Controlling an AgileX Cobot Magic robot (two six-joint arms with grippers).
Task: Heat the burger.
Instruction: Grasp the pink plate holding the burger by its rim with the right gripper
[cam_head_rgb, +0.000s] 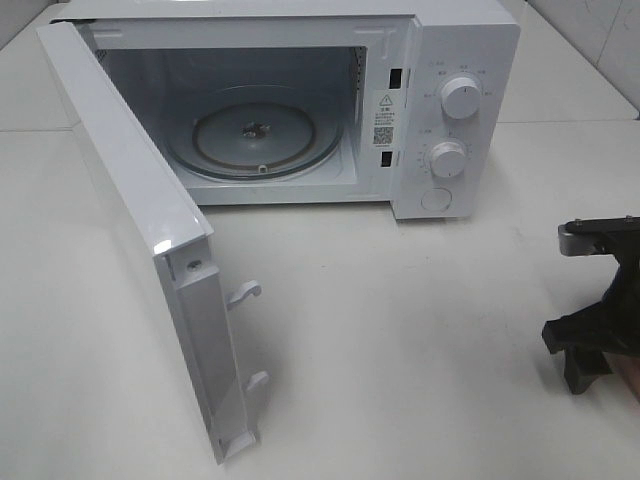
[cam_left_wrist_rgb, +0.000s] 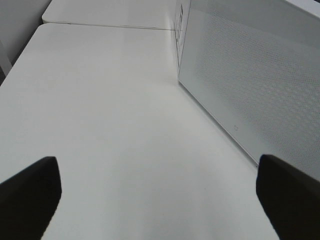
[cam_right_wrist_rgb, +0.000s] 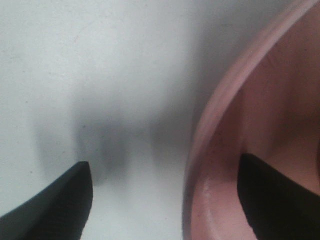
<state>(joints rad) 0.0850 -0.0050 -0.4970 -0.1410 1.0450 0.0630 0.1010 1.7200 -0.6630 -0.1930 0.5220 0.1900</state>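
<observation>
Exterior high: I see the microwave (cam_head_rgb: 460, 60) with its door (cam_head_rgb: 130, 230) open and the glass turntable (cam_head_rgb: 255, 135) bare. The right gripper (cam_head_rgb: 592, 345) is low at far right. No burger in view.
Left wrist: left gripper (cam_left_wrist_rgb: 157, 175) spread wide and empty, beside the perforated door.
Right wrist: jaws apart, straddling the rim of the glossy pink plate (cam_right_wrist_rgb: 220, 100), clamping nothing. I judge the burger lies further in on the plate, nearest the right arm.
</observation>
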